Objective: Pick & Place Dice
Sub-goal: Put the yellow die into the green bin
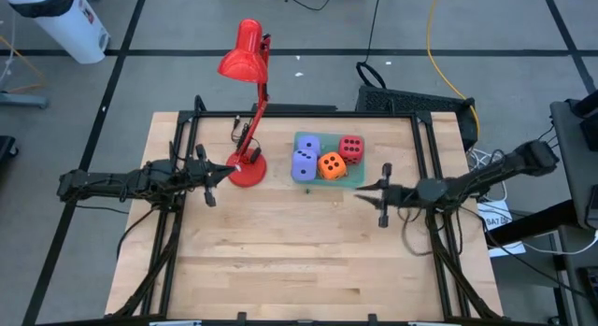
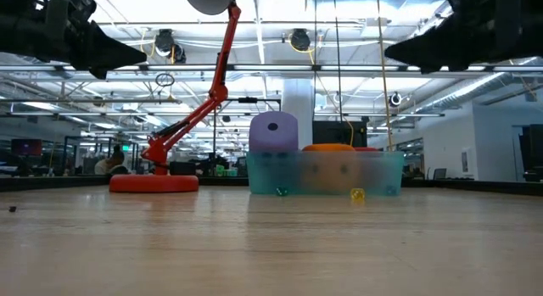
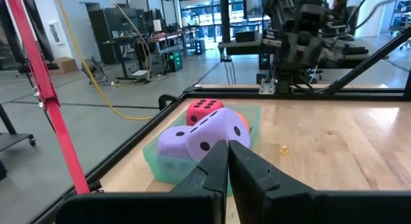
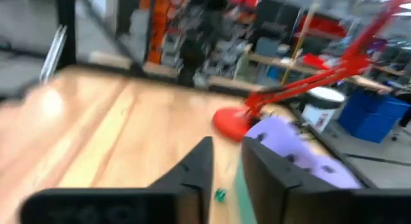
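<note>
All four dice are sitting in a translucent green tray (image 1: 358, 179) near the far middle of the table (image 1: 299, 261), just right of the red desk lamp's base (image 1: 248, 172). The high view is showing two lavender dice (image 1: 306, 156) stacked along the tray's left side, the orange die (image 1: 331, 164) at centre and the red die (image 1: 351, 148) at the far right corner.

The low view is hiding most of this: only one lavender die (image 2: 273, 132) is rising clear above the tray wall (image 2: 325, 174), with the orange die (image 2: 328, 147) just cresting it. That view is also showing a tiny yellow object (image 2: 357, 194) and a tiny green one (image 2: 281, 192) lying on the table at the tray's front.

The left gripper (image 1: 222, 172) is hanging above the table beside the lamp base, its fingers (image 3: 212, 166) pressed nearly together and holding nothing. The left wrist view is facing the lavender pair (image 3: 202, 137) and red die (image 3: 204, 109).

The right gripper (image 1: 360, 191) is hovering just right of the tray's near corner, its fingers (image 4: 192, 166) slightly parted and empty. The right wrist view is blurred.
</note>
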You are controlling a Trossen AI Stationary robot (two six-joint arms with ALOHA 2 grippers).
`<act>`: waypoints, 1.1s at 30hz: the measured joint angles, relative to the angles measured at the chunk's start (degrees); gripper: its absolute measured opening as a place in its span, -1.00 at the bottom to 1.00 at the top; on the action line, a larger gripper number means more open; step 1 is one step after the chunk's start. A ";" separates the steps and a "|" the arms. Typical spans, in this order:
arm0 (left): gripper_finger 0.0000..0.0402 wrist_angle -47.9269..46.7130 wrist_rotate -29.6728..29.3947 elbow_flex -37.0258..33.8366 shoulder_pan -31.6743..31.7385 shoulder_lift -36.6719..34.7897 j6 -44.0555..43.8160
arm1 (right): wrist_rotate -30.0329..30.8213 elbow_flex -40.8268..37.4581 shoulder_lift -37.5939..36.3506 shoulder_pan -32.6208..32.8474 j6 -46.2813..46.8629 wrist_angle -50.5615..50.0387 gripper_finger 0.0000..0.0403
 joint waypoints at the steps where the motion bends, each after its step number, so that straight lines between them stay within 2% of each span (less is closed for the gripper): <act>1: -0.87 0.05 0.02 0.00 0.00 0.00 0.00 | 0.52 1.14 2.70 0.93 -0.56 -0.25 -0.60; 7: -0.87 -0.67 0.02 0.00 0.00 0.02 -0.10 | 1.41 5.59 18.93 5.70 1.00 2.37 -0.16; 11: -0.87 -0.82 0.03 0.02 0.00 0.02 -0.15 | 9.57 5.66 29.43 6.71 7.20 8.56 0.04; 13: -0.87 -0.84 0.04 0.02 0.00 0.02 -0.17 | 11.18 5.69 34.34 6.71 11.84 9.89 0.10; 15: -0.87 -1.02 0.06 0.02 0.00 0.02 -0.39 | 11.56 5.66 39.09 6.73 16.70 10.60 0.13; 21: -0.87 -1.08 0.07 0.02 0.00 0.02 -0.57 | 18.58 5.72 51.48 6.73 26.63 14.96 0.11; 26: -0.87 -1.10 0.09 0.02 0.00 0.02 -1.53 | 21.26 7.85 57.40 6.66 26.71 21.86 0.11; 33: -0.87 -1.13 0.09 0.02 0.00 0.02 -1.59 | 21.37 12.63 61.37 5.21 27.69 18.85 0.11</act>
